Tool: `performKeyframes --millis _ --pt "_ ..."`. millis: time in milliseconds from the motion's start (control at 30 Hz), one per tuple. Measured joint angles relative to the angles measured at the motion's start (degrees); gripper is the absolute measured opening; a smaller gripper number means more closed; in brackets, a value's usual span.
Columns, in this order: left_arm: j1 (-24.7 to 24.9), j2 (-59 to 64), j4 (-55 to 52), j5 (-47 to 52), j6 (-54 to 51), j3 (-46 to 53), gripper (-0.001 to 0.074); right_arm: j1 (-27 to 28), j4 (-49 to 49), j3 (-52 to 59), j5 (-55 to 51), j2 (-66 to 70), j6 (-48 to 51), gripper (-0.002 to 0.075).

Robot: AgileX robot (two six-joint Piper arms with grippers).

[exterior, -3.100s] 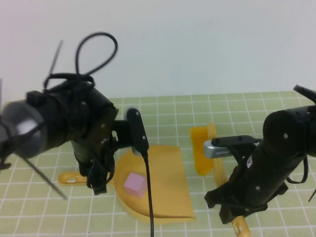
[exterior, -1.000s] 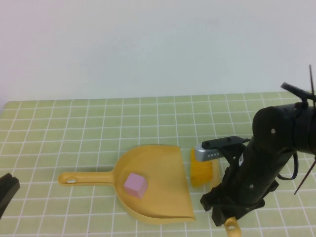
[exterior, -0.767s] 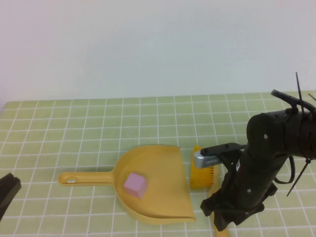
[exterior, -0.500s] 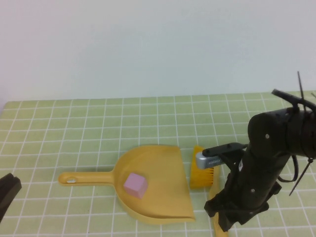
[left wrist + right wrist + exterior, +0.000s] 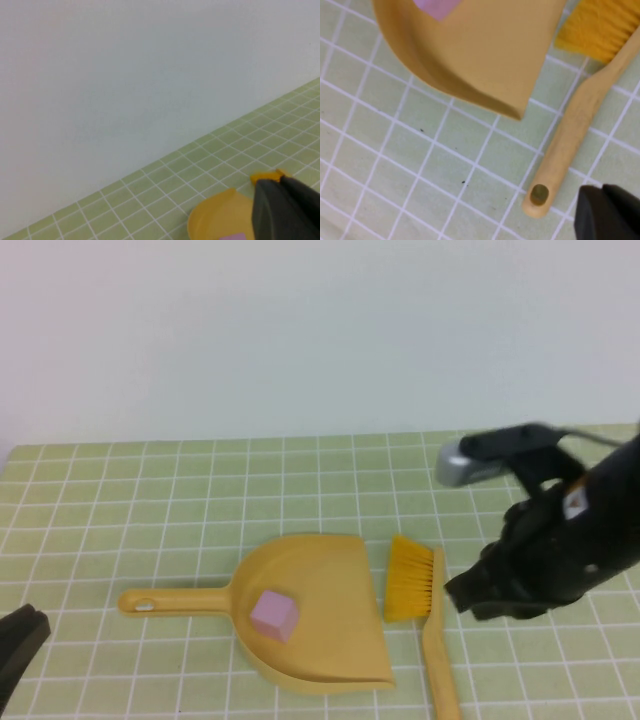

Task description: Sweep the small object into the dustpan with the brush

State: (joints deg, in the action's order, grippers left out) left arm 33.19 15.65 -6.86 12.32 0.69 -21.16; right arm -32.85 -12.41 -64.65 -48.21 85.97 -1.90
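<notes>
Brush [image 5: 412, 585] released — right gripper [image 5: 470, 595] risen, shut

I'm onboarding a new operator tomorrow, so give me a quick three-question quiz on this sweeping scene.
1. True or false: the small object lies inside the dustpan.
2. What lies on the table just right of the dustpan's scoop?
A) a sponge
B) the brush
C) a cup
3. Which gripper is raised beside the brush, holding nothing?

Key:
1. True.
2. B.
3. The right gripper, shut and empty; the left gripper, also shut, sits at the table's near left edge.
</notes>
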Motion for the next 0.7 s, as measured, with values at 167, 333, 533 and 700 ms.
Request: performKeyframes --millis 167,333,533,700 --pt "0.0 0.0 -1.03 0.12 0.41 0.3 -0.0002 -2.84 5.08 0.51 -0.91 -7.16 -0.99 0.0002" --pt "0.0 0.0 -1.15 -0.12 0.41 1.55 -0.0002 -6.73 11.75 6.37 0.4 -16.2 -4.5 -0.0001" --pt "0.0 0.0 -2.05 -1.66 0.52 3.0 -0.0002 -8.01 12.41 20.78 7.63 -29.24 -7.59 -0.0001" --pt "0.0 0.0 -2.05 -2.03 0.52 3.01 -0.0002 -8.01 13.71 32.15 12.87 -41.49 -7.61 -0.0001"
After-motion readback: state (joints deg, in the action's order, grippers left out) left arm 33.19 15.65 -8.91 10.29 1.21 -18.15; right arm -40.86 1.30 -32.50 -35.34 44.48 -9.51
